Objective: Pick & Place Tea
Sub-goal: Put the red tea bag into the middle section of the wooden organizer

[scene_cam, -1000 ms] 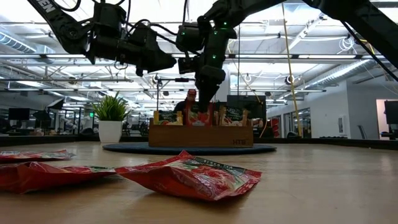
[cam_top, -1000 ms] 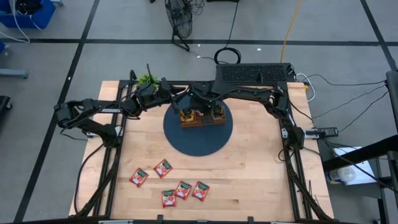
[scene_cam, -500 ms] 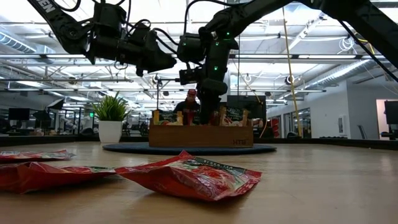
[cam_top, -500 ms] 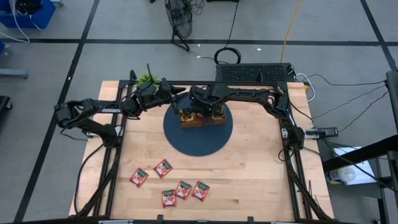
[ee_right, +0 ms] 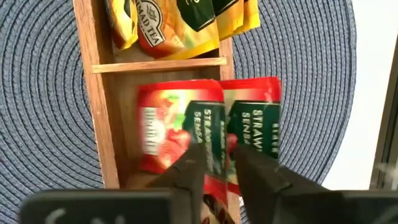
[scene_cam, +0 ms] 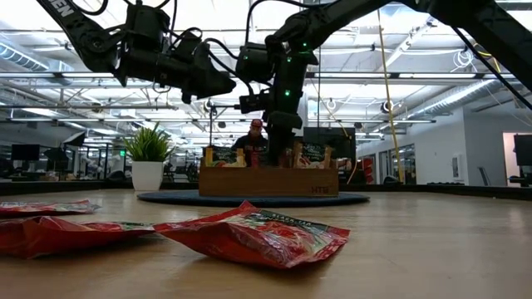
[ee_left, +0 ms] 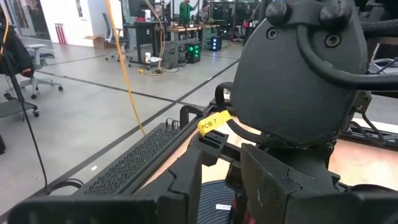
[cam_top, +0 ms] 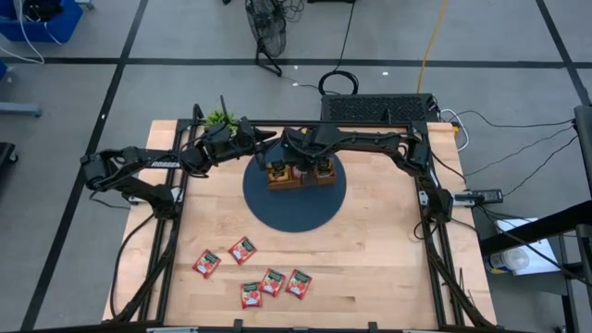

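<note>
Wooden tray [cam_top: 298,176] sits on round mat [cam_top: 294,202], toward its 12 o'clock edge (sachets [ee_right: 208,134] stand in its compartments). Five loose sachets [cam_top: 252,271] lie on table [cam_top: 388,259] at 7 o'clock from mat.

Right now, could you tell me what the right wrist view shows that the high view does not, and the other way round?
Only the right wrist view shows up close the printed red sachets standing in one tray compartment, yellow sachets in the next, and the right gripper just above the red ones, fingers slightly apart. Only the high view shows five loose red sachets on the table's near side and the left gripper hovering beside the tray. Both show the wooden tray on the round blue mat.
</note>
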Tool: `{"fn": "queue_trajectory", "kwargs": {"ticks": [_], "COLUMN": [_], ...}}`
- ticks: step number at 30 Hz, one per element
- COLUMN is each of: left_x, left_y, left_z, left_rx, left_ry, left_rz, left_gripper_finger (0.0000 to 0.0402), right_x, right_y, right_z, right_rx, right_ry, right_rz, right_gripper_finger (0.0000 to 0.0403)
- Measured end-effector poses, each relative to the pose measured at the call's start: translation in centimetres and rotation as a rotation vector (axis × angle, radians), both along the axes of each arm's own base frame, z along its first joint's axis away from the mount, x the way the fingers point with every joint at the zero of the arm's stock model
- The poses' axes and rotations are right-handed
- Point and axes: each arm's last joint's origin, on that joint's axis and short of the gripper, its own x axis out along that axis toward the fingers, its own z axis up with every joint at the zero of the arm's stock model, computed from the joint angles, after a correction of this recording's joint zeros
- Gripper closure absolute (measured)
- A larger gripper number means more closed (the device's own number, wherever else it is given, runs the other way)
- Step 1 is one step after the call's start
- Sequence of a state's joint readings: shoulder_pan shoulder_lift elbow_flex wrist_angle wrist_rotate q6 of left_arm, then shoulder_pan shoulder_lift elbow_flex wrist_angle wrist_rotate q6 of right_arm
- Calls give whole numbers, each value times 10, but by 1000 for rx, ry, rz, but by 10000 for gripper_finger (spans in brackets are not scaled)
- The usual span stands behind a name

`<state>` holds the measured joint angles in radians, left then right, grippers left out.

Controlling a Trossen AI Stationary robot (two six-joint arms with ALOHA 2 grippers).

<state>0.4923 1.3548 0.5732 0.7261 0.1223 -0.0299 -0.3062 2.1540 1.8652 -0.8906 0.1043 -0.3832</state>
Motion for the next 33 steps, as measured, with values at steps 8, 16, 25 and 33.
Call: {"fn": "queue_trajectory", "kwargs": {"ticks": [8,16,25,33], "left_x": [0,0,0,0], "left_y": [0,0,0,0], "left_z": [0,0,0,0], "left_rx": [-2,-1,0,0], "left_ry": [-2,-3,-3,-2], "left_rz": [1,0,0,1], "left_gripper_finger": [286,286,286,286], "right_x": [0,-8,-18,-25], "right_y": [2,9,22,16], "right_z": [7,52,43,-2], "right_rx": [-14,-109,109,105], "right_ry": [-29,-142,-171,-185], "right_rz": [-1,-26,74,99], "right_gripper_finger": [243,232,330,402]}}
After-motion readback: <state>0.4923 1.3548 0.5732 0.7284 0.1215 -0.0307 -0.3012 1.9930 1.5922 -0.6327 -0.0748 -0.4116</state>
